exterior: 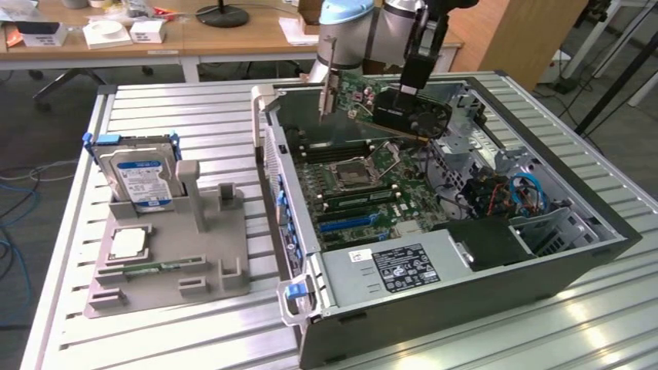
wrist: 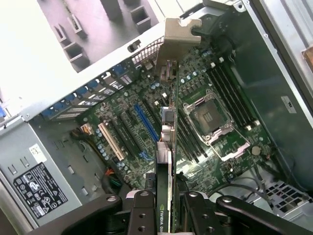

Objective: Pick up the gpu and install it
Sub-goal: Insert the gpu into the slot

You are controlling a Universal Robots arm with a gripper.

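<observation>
Nearest me, the ribbed worktop (exterior: 154,339) carried a grey holder (exterior: 211,279) with a processor chip (exterior: 126,243) lying in it and a blue-labelled hard drive (exterior: 142,173) standing at its far end. Just beside it, on the exterior view's right, the computer case (exterior: 463,308) lay on its side with the cover off. Its power supply (exterior: 396,266) was at the near end, with the main board (exterior: 360,173) bare beyond it. Farther back, above the board and clear of it, hung the gpu (exterior: 401,108), tilted, with its silvery end toward the case wall on the exterior view's left. The hand (exterior: 417,77) pinched it by the upper edge. The wrist view showed the card edge-on between the two pads (wrist: 142,208).

By my reckoning the picking up was done and the carrying-over was in hand; the gpu was not yet seated. It hung off to the processor's side of the long blue slot (wrist: 146,122), and askew to it. Seating it would call for squaring the lower edge to a slot and fitting the silvery end (wrist: 178,34) to the wall's openings. After that it would need a straight, even press down.
</observation>
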